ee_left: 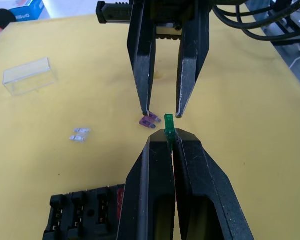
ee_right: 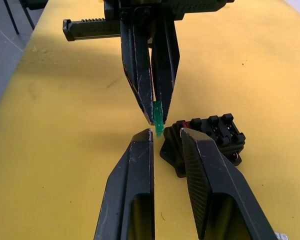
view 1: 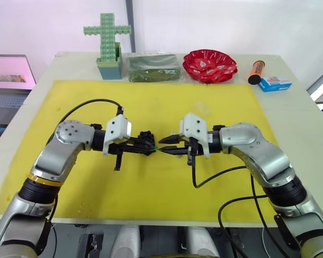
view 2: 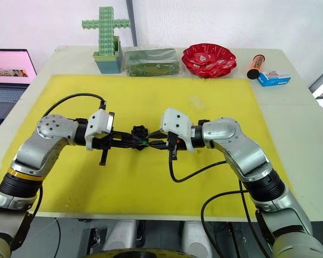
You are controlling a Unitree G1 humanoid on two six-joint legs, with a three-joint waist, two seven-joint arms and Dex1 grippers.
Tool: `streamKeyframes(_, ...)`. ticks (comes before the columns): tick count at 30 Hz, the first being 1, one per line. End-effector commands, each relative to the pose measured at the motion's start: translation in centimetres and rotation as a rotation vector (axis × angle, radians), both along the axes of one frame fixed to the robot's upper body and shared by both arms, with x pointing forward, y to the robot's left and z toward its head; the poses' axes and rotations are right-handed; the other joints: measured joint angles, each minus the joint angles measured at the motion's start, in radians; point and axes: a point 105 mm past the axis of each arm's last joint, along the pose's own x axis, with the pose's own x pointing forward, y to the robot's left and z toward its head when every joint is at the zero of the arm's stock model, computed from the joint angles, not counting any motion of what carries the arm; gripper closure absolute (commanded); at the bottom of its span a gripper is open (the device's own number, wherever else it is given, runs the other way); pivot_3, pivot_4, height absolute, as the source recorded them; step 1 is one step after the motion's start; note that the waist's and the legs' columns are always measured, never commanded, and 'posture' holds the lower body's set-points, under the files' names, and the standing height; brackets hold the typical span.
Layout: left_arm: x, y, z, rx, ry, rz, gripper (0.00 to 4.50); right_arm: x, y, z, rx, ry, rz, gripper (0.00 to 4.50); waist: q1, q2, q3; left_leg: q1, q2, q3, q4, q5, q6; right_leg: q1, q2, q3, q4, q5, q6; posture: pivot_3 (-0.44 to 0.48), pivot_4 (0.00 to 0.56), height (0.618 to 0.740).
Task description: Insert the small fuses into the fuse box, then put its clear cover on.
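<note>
Left wrist view shows the left gripper (ee_left: 171,141) pinching the green fuse (ee_left: 168,125) tight, fuse box (ee_left: 85,215) beside its jaws with a red fuse inside, while right wrist view shows the right gripper (ee_right: 166,134) spread open just before that fuse.

fuse box (ee_left: 85,212) cut off by frame edge, green fuse (ee_left: 168,127) lower half hidden between left claw (ee_left: 171,145) fingers

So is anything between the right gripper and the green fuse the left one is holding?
Nothing visible. The green fuse sticks out of the left gripper, whose fingers are shut on it, and the right gripper, fingers open, faces it across bare air above the yellow mat.
</note>
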Motion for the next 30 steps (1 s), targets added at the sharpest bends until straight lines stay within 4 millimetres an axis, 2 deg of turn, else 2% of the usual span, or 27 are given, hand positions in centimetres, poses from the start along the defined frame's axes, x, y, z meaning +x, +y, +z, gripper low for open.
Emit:
streamKeyframes(1, -0.2, -0.4, 1.4, -0.009, -0.052, -0.019, 4.5, -0.3, 0.3, 0.5, 0.016, -0.021, 0.022, 3.59, 0.0, 0.0, 0.0, 0.0, 0.0, 0.0, 0.0, 0.0, 0.0, 0.0, 0.0, 0.0, 0.0, 0.0, 0.0, 0.0, 0.15, 0.74)
streamKeyframes(8, -0.4, -0.6, 1.6, -0.003, -0.051, -0.022, 4.5, -0.2, 0.5, 0.6, 0.026, -0.018, 0.022, 3.59, -0.001, 0.0, 0.0, 0.001, 0.0, 0.0, 0.0, 0.0, 0.0, 0.0, 0.0, 0.0, 0.002, 0.0, 0.0, 0.0, 0.15, 0.74)
streamKeyframes(12, -0.5, -0.7, 1.6, -0.001, -0.049, -0.022, 4.5, -0.4, 0.7, 0.8, 0.038, -0.017, 0.033, 4.47, 0.0, 0.0, 0.0, 0.001, 0.0, 0.0, 0.001, 0.0, 0.0, 0.0, 0.0, 0.0, 0.002, 0.0, 0.0, 0.0, 0.15, 0.74)
streamKeyframes(23, -0.7, -0.5, 1.4, 0.017, -0.035, -0.022, 4.5, -0.8, 0.6, 1.0, 0.045, 0.004, 0.055, 4.49, 0.0, 0.0, 0.0, 0.001, 0.0, 0.0, 0.001, 0.0, 0.0, 0.001, 0.0, 0.0, 0.003, 0.0, 0.0, 0.0, 0.15, 0.74)
streamKeyframes(26, -0.9, -0.1, 1.3, 0.016, -0.021, -0.011, 3.75, -0.9, 0.5, 1.1, 0.036, 0.006, 0.06, 4.5, -0.001, 0.0, 0.0, 0.001, 0.0, 0.0, 0.001, 0.0, 0.0, 0.001, 0.0, 0.0, 0.003, 0.0, 0.0, 0.0, 0.15, 0.74)
streamKeyframes(30, -0.7, 1.4, 0.7, -0.014, -0.001, 0.099, 2.36, -0.6, 0.5, 1.5, 0.043, 0.01, 0.044, 4.5, -0.004, 0.0, 0.0, 0.002, 0.0, 0.0, 0.001, 0.0, 0.0, 0.001, 0.0, 0.0, 0.003, 0.0, 0.0, 0.0, 0.15, 0.74)
